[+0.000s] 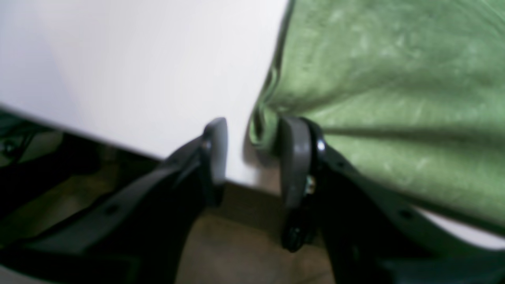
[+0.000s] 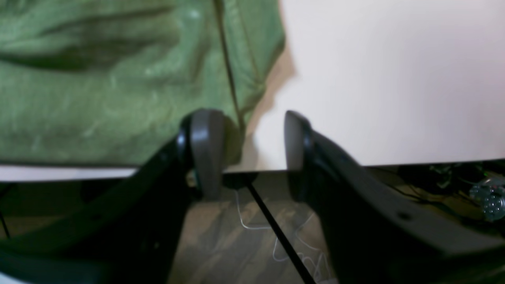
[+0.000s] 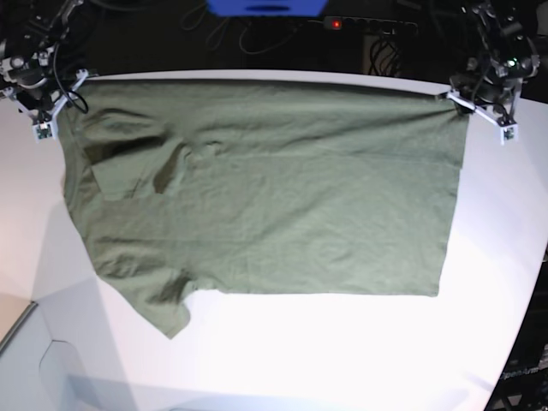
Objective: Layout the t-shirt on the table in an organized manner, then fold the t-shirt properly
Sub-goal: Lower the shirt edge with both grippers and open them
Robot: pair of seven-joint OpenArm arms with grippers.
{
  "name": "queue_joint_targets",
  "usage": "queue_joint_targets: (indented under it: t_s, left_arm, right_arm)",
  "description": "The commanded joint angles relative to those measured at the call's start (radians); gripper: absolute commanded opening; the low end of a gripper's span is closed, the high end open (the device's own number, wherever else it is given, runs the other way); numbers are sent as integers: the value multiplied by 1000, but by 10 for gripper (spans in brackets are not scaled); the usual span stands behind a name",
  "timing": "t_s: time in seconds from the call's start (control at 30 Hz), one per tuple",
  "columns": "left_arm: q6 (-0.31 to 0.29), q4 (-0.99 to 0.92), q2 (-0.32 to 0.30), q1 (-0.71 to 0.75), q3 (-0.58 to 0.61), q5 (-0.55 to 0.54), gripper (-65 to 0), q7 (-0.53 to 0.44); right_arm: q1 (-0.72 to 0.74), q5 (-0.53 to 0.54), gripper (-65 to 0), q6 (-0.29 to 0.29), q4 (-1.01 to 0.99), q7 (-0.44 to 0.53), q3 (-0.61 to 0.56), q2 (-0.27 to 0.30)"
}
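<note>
The olive-green t-shirt [image 3: 274,197] lies spread on the white table [image 3: 342,351], its long edge along the far side and one sleeve [image 3: 163,308] pointing to the near left. At the shirt's far right corner my left gripper [image 3: 481,111] is open. In the left wrist view that bunched corner [image 1: 262,126] sits between the fingers of the left gripper [image 1: 254,122], against the right pad [image 1: 294,157]. My right gripper [image 3: 53,101] is at the far left corner, also open. In the right wrist view the right gripper [image 2: 249,116] has the cloth edge [image 2: 240,98] beside its left pad [image 2: 205,150].
Both grippers hang at the table's far edge [image 1: 118,146], with brown floor [image 2: 236,244] and loose cables [image 2: 276,236] below. A power strip with a red light [image 3: 368,26] and a blue object [image 3: 265,7] lie behind the table. The table edge curves away on the right [image 3: 527,282].
</note>
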Motion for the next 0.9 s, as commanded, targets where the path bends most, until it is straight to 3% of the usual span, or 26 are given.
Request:
queue_joint_targets:
  t_s: [0.0,0.17,0.37,0.53,0.63,0.87]
  left_arm:
    - [2,32,-13,5,-7,3,-429,-13]
    - [3,69,-14,13,-7,8,-429,-13]
    - [5,68,-14,12,-12,8,-429,-15]
    - [5,63,-10,1,-81,-2,-429,-16]
    - [5,68,-10,-1,-96,-2,-429,-24]
    - [5,75,-10,-48,-143,-2,-428,-24]
  right_arm:
    - [0,-1,-365,-5,20,13,6,11]
    - [0,-1,-315,-5,20,13,6,14]
    - [3,1,-314,-5,21,13,6,16]
    - [49,1,-308,-5,21,13,83,10]
    - [74,1,-270,-5,21,13,116,14]
    - [111,1,-250,-5,21,13,113,36]
